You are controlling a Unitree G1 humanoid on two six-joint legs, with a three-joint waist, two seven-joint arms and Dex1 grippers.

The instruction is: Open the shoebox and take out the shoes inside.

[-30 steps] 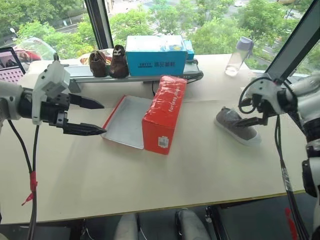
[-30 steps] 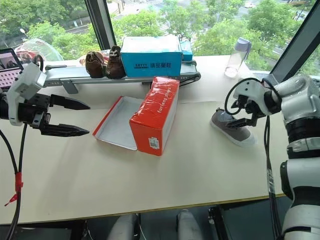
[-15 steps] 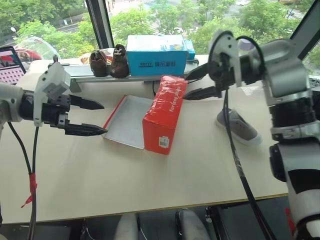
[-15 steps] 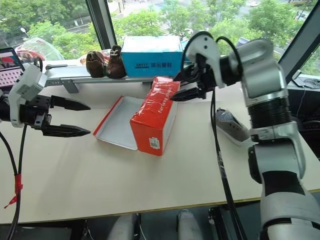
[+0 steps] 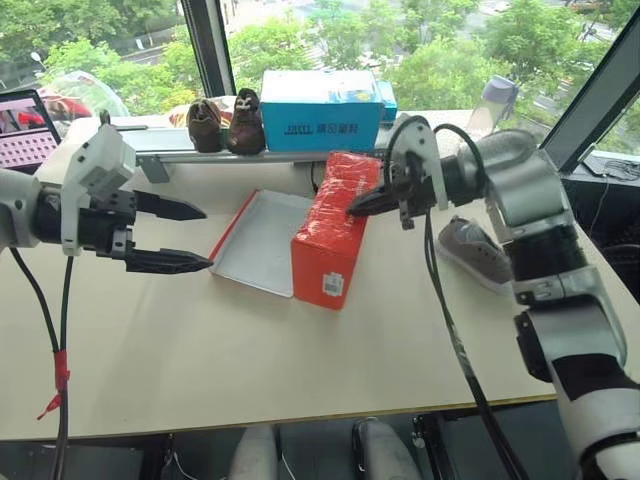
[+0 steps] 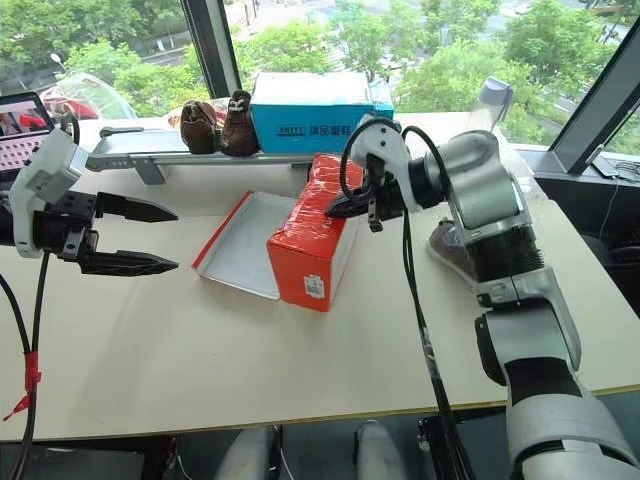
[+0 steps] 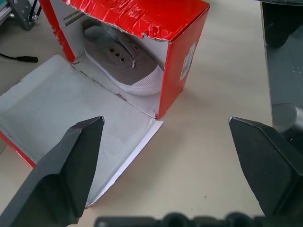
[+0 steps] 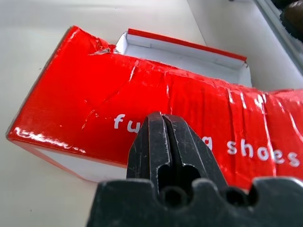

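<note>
The left gripper [image 5: 203, 238] is held level with fingers spread wide, left of the red cardboard shoebox [image 5: 331, 238]; the right gripper [image 5: 352, 210], fingers pressed together, is poised over it.

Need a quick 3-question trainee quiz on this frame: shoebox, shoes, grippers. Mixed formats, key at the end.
1. True or false: the left gripper grips the shoebox.
2. Where are the two grey shoes? A) both on the table B) one in the shoebox, one on the table C) both in the shoebox
3. Fill in: the right gripper is ___ beside the shoebox's top.

Key: 1 false, it is open and apart. 2 B: shoe inside, shoe on the table. 3 shut.
</note>
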